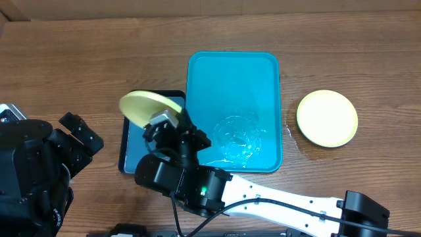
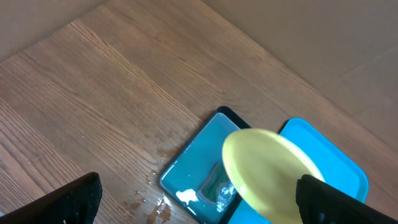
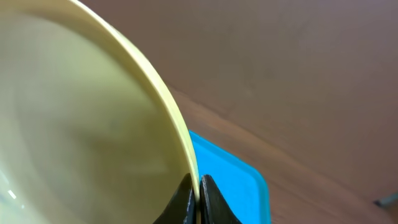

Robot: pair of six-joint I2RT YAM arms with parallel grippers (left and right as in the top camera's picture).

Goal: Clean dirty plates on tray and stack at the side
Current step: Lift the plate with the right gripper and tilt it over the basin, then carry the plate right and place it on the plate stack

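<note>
Wood table [image 1: 79, 59]: right gripper [image 3: 198, 186] pinches a plate [image 1: 141, 105] by its rim, small tray [image 1: 131, 141] beneath, tray [image 1: 230, 79] alongside; left gripper [image 1: 82, 131] spread apart.

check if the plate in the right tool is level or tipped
Tipped. The plate is pinched at its rim by the right tool, and from overhead it looks oval, unlike the round plate lying flat.

Plate [image 3: 81, 124] hogs whole left side of frame: pale yellow-green, glossy inside, tilted up on edge, rim curving from top left down to bottom centre. Right claw [image 3: 199, 202] pinches that rim, dark fingers [image 3: 184, 200] pressed on either side. Rounded corner of teal tray [image 3: 239, 186] pokes out just behind. Rest is mostly plain grey-brown surface beyond a strip of brown wood, pretty blurry.
</note>
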